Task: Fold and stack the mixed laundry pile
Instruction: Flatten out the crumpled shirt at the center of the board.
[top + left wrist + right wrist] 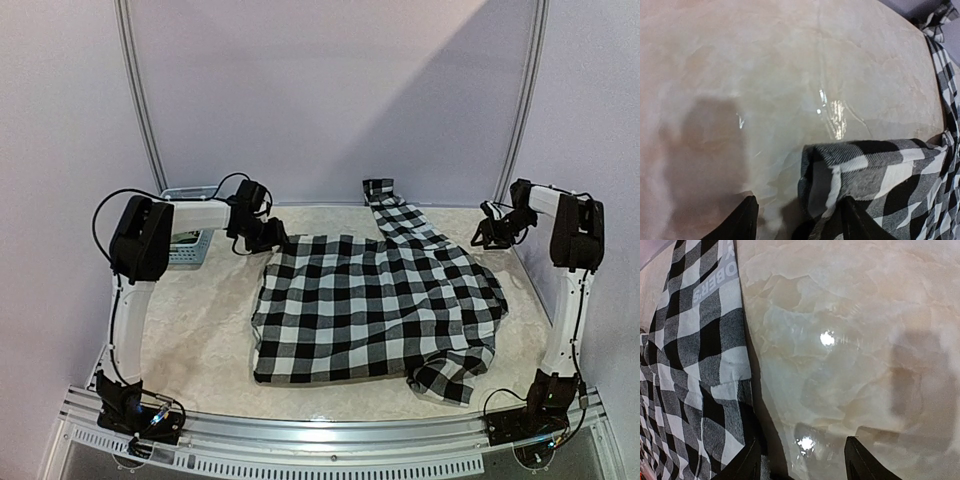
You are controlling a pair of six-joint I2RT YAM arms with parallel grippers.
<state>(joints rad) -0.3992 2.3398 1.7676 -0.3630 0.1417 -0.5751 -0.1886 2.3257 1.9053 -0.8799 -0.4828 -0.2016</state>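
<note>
We see from above a black-and-white checked shirt [380, 305] spread mostly flat across the middle of a pale marbled table [200, 320]. One sleeve [395, 215] trails toward the far edge. The other lies bunched at the near right corner.

The left gripper [268, 236] sits at the shirt's far left corner. In its wrist view the left gripper [800, 202] has its two fingers spread wide. The corner of the checked shirt [875, 170] lies partly in the gap between them. Nothing is pinched.

The right gripper [488, 232] hangs just beyond the shirt's far right edge. Its wrist view shows the right gripper [802, 440] spread equally wide over bare table. The edge of the checked shirt [695, 365] lies just beside one finger, and this claw holds nothing either.

A light blue basket [190, 248] stands at the far left, behind the left arm. We cannot tell what is in it. We cannot find the olive-green shirt in any view.

We judge the task to be at an early stage. The shirt is laid out, but we see no fold and no stack. The sleeves appear yet to be brought in and the body folded over. After that the second garment would need finding, folding and stacking with the first.
</note>
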